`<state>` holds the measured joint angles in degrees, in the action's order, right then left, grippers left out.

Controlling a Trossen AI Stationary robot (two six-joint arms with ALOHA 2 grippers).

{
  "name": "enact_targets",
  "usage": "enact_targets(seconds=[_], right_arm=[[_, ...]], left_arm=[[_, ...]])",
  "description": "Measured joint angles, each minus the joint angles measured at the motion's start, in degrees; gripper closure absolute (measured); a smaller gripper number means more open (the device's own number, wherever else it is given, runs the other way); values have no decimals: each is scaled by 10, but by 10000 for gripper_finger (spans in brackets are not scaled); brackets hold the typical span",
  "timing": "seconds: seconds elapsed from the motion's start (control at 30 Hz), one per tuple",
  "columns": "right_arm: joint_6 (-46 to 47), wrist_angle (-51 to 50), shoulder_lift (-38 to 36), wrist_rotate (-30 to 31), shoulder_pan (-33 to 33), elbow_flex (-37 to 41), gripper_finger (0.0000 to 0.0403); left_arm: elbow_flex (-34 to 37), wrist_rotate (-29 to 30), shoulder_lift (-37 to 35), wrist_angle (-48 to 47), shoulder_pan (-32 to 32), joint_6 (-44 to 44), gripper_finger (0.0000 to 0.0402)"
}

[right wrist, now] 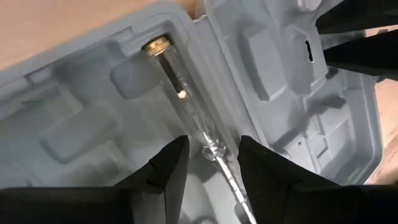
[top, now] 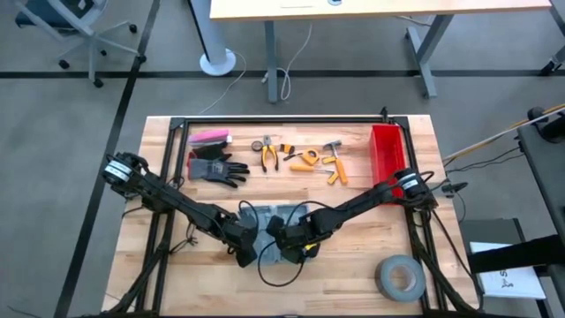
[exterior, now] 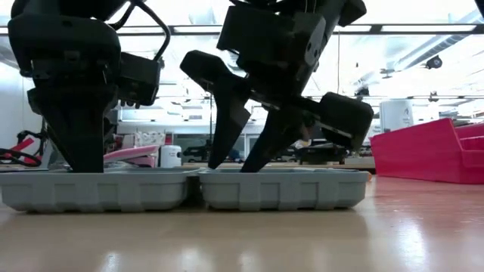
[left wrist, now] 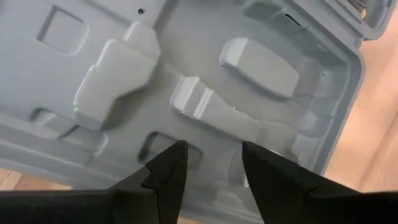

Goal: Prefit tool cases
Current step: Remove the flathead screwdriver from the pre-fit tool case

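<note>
The grey-blue tool case point(top: 281, 212) lies opened flat near the table's front middle, both halves side by side with the moulded slots up point(exterior: 280, 189). My left gripper point(left wrist: 213, 146) is open and points down into the left half point(left wrist: 124, 68). My right gripper point(right wrist: 212, 140) is open over the right half point(right wrist: 74, 124). Its fingers stand on either side of the thin metal shaft of a clear-handled tester screwdriver point(right wrist: 180, 87), which lies in a slot, brass cap away from the fingers. My left gripper's fingertips point(exterior: 79, 162) reach down to the left half's rim line; whether they touch the moulded floor I cannot tell. My right gripper's fingers point(right wrist: 171, 162) leave a gap on each side of the tester's shaft point(right wrist: 214, 149); whether they touch the case I cannot tell.
A red bin point(top: 386, 155) stands at the far right and a grey tape roll point(top: 399, 276) at the near right. Along the far side lie a pink item point(top: 210, 137), a dark glove point(top: 216, 168), pliers point(top: 267, 155) and orange-handled tools point(top: 318, 161).
</note>
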<state>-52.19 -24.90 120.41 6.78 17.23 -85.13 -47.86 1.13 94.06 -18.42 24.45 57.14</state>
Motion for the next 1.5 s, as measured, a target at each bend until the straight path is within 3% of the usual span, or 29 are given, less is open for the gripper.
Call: enact_targets(seconds=[0.4,0.8,1.07,1.5], right_arm=[[-29,8,13,23,0,-1,306],[-55,15,13,-10,-6,0,336],[-64,11,7,-14,-4,1,399],[-107,-78,-29,6,24,2,375]], left_arm=[[1,7,1,14,0,-5,237],[1,10,1,16,0,-11,237],[1,10,1,15,0,-17,237],[0,20,2,18,-2,-33,237]])
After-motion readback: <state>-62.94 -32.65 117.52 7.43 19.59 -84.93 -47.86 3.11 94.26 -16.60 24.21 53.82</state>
